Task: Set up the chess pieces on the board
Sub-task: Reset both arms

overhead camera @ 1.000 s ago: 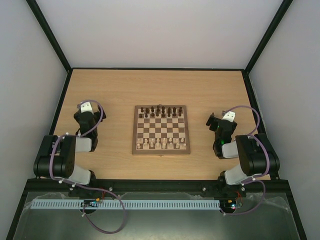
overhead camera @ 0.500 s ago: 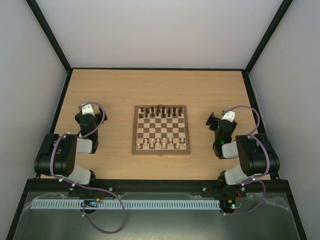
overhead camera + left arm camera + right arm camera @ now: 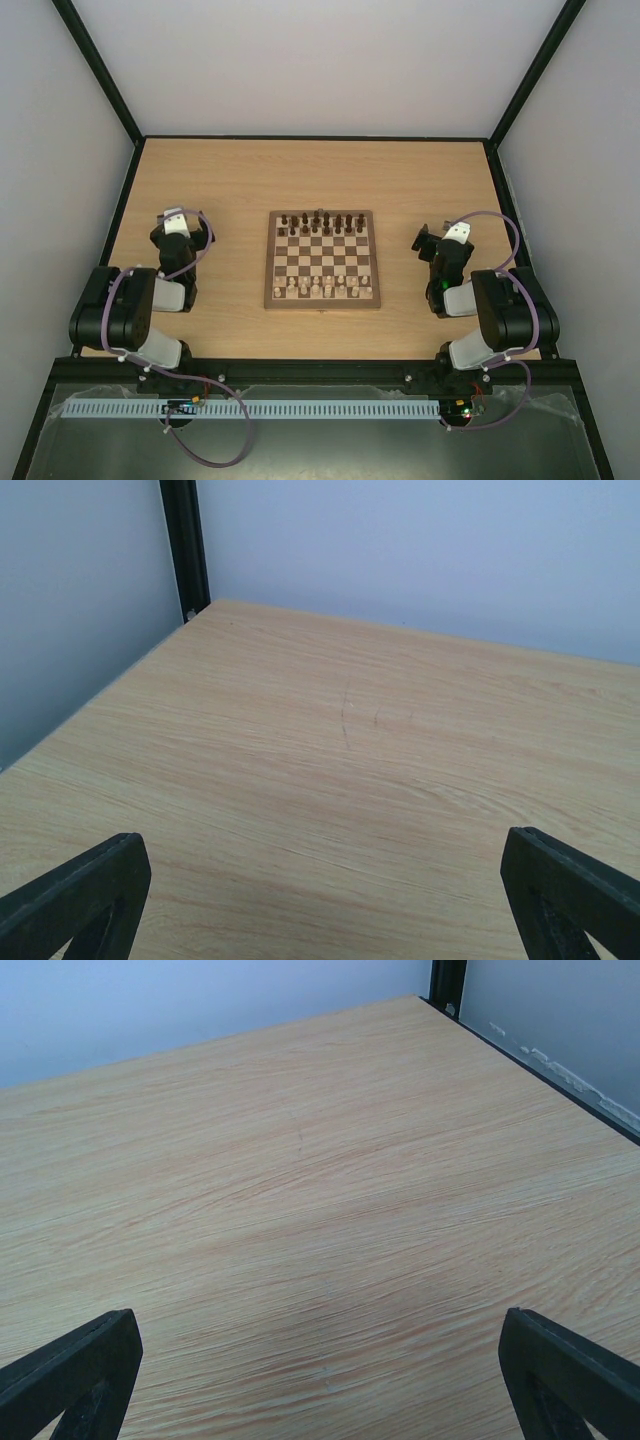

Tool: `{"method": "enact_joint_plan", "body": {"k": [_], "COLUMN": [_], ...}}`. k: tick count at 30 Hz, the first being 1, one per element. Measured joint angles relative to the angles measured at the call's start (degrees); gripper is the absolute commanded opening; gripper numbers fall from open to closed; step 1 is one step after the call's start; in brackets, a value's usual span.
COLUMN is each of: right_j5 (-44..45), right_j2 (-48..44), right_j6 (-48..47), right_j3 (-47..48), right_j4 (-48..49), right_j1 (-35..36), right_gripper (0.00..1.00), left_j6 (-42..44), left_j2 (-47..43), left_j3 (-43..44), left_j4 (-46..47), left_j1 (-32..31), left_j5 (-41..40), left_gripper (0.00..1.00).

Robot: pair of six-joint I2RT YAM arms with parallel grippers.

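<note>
The board (image 3: pixel 322 260) lies in the middle of the table, seen only in the top view. Dark brown chess pieces (image 3: pixel 320 222) stand in rows along its far edge. Pale pieces (image 3: pixel 322 289) line its near edge. My left gripper (image 3: pixel 180 226) hovers left of the board, apart from it, open and empty. Over bare wood in the left wrist view, its fingers (image 3: pixel 85 892) stand wide apart. My right gripper (image 3: pixel 432 243) sits to the right of the board, open too. Only bare wood lies between its fingers (image 3: pixel 570 1372) in the right wrist view.
Black frame posts (image 3: pixel 185 545) (image 3: pixel 447 982) stand at the table's far corners, with pale walls on three sides. The wooden table (image 3: pixel 320 170) stretches beyond the board to the back wall. Both arm bases (image 3: pixel 130 320) sit at the near edge.
The left gripper has drawn slightly nearer and to the right. The right arm has hardly moved. The pieces stand as before.
</note>
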Motion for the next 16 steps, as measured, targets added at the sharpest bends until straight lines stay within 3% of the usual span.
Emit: {"method": "enact_joint_plan", "body": {"k": [16], "right_j5": [-0.2], "right_j2": [0.0], "right_j6": [0.0], "right_j3": [0.0], "right_j4": [0.0], "right_j1": [0.0], "right_gripper": [0.98], "left_j6": [0.6], "left_j2": [0.1], "left_j3": [0.0], "left_j4": [1.1], "left_j1": [-0.7], "left_j5": [-0.5], "left_gripper": [0.99]}}
